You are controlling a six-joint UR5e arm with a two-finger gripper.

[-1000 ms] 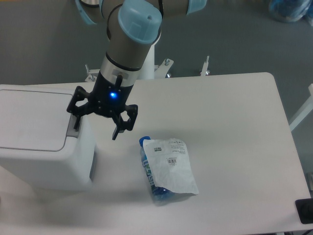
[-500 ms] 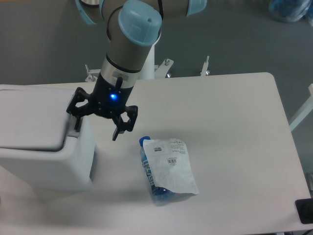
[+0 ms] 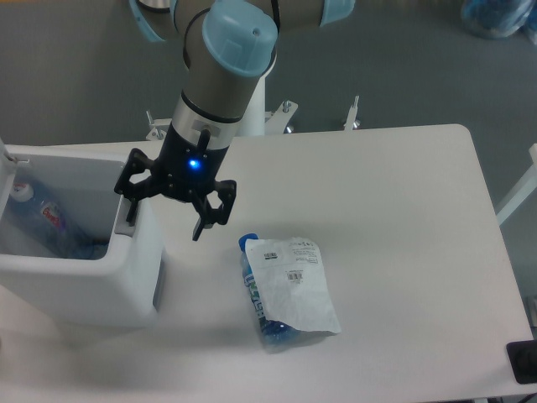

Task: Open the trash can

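The white trash can [image 3: 92, 285] stands at the table's left edge with its lid swung up out of the way, only a sliver of the lid [image 3: 5, 155] showing at the far left. Its inside is exposed, with a plastic bottle [image 3: 46, 222] lying in it. My gripper [image 3: 165, 217] hangs open over the can's right rim. One finger [image 3: 132, 206] rests at the grey latch strip; the other finger [image 3: 201, 225] is outside the can over the table. Nothing is held.
A blue bottle partly covered by a white wrapper lies on the white table [image 3: 394, 218] just right of the gripper. The arm's base mount [image 3: 268, 113] is behind the table. A black object [image 3: 524, 361] sits at the lower right corner.
The trash can's lid has flipped from lying flat and closed to fully open, exposing the bottle inside. The gripper has stayed at the latch on the right rim.
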